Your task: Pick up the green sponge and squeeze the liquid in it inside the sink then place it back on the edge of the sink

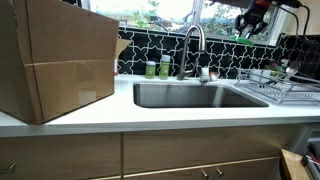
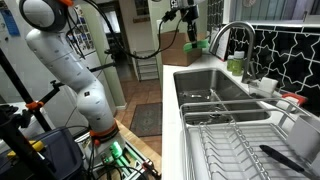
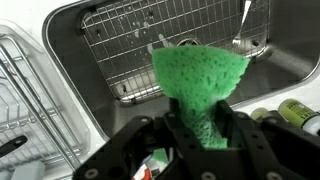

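Jaws clamped across green sponge [image 3: 200, 80], its free end fanned out beyond them, hanging over the sink [image 3: 65, 50] basin; liquid should drop straight in.

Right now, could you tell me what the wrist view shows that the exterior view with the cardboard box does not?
Only the wrist view shows the wire grid on the bottom of the sink. Of the two, only that exterior view shows the cardboard box and the cabinet drawers. Both show the sink, dish rack and green bottles.
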Robot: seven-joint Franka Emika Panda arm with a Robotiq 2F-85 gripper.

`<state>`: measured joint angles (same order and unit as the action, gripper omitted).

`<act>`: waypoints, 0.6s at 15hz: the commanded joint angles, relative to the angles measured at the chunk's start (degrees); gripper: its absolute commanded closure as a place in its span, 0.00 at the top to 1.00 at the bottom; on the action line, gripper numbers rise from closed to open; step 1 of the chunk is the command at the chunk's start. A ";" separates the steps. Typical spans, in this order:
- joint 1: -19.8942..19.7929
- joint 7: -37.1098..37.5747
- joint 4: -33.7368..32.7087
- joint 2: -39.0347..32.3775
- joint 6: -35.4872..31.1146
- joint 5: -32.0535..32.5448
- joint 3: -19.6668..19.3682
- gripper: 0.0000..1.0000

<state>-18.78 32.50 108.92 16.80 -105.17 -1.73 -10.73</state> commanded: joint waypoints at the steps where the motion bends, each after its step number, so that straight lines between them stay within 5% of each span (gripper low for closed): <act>1: 0.38 -0.14 -1.51 -0.52 2.45 -0.71 -0.99 0.07; 2: 0.38 -0.16 -1.60 -0.52 2.58 -0.70 -1.03 0.01; 9: 0.33 -0.15 -2.16 -0.45 3.60 -0.53 -1.23 0.03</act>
<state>-18.78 32.50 108.02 16.80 -103.75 -1.74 -11.16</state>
